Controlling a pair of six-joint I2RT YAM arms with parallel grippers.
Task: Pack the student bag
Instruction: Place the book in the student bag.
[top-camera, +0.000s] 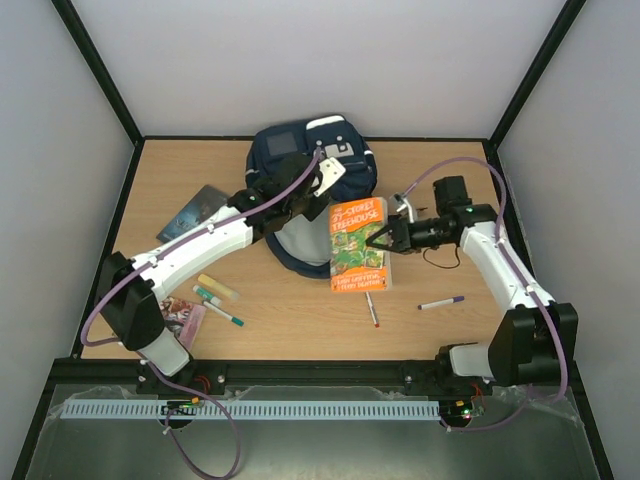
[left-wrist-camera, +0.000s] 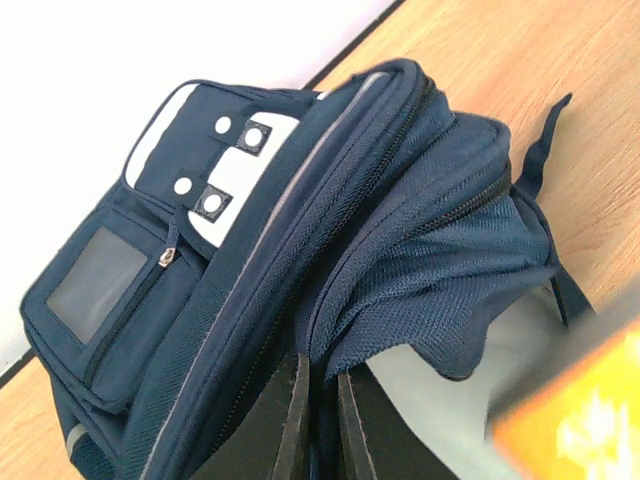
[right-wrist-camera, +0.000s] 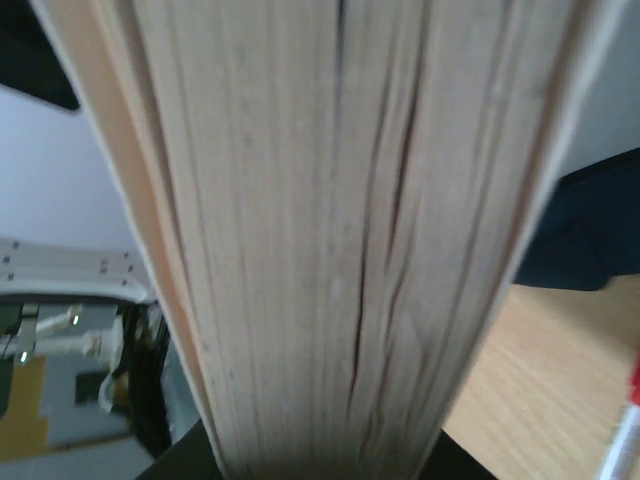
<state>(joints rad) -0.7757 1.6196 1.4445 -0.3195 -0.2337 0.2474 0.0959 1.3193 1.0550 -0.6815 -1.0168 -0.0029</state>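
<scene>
The navy student bag (top-camera: 300, 165) lies at the back centre of the table, its mouth open with pale lining (top-camera: 300, 240) showing. My left gripper (top-camera: 285, 205) is shut on the bag's opening edge (left-wrist-camera: 400, 300), holding it up. My right gripper (top-camera: 385, 238) is shut on an orange book (top-camera: 358, 245), held flat beside the open mouth. In the right wrist view the book's page edge (right-wrist-camera: 340, 240) fills the frame between the jaws. An orange blur of the book shows in the left wrist view (left-wrist-camera: 580, 420).
A dark book (top-camera: 193, 212) lies left of the bag. A yellow marker (top-camera: 218, 288), green pens (top-camera: 218, 305) and a small card (top-camera: 183, 320) lie front left. A red pen (top-camera: 372, 310) and a purple pen (top-camera: 441, 301) lie front right.
</scene>
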